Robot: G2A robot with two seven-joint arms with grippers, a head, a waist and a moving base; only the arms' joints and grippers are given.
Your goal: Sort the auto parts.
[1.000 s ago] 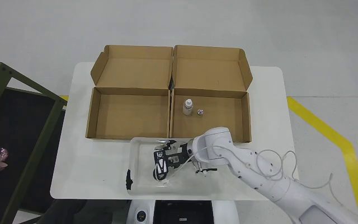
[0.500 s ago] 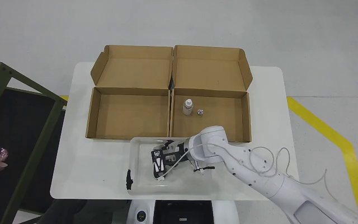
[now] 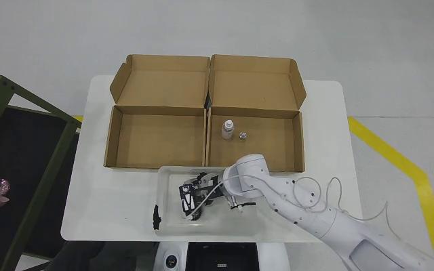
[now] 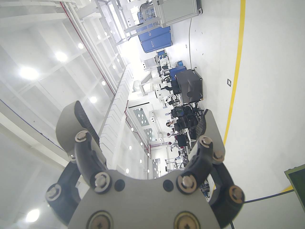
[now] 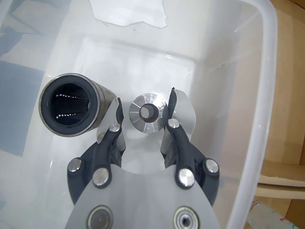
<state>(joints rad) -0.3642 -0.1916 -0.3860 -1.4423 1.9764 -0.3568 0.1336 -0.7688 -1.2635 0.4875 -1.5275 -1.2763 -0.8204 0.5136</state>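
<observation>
Nearest the robot's body, the left gripper [image 4: 140, 119] points up into the hall with its fingers spread wide and nothing between them. It is parked out of the way, I judge, since the picking falls to the other arm.

The right gripper [image 5: 145, 107] is down inside the clear plastic bin [image 5: 266, 60] at the near edge of the table [image 3: 95, 190]. Its fingers are narrowed to either side of a small silver flanged bushing [image 5: 138, 106]. One finger pad [image 5: 170, 101] touches or nearly touches the flange, and a thin gap shows on the other side, so the part looks bracketed but not yet clamped. The bushing stands on end on the bin floor. Its bore faces straight up at the wrist camera and its axis lies in line with the gripper's approach. That explains the pose, because the fingers can close across the round flange from two sides.

Just beside it, outside the fingers, stands a steel linear bearing [image 5: 71, 103]. It is a longer cylinder with a black end ring, its open bore also towards the camera and its long axis running down to the floor, slightly tilted.

Beyond the bin sit two open cardboard boxes side by side, flaps folded back. The right box [image 3: 271, 146] already holds a small white bottle-shaped part [image 3: 228, 128] and a small metal piece [image 3: 244, 135] just beside it. The left box [image 3: 156, 139] is likely meant for the other kind.
</observation>
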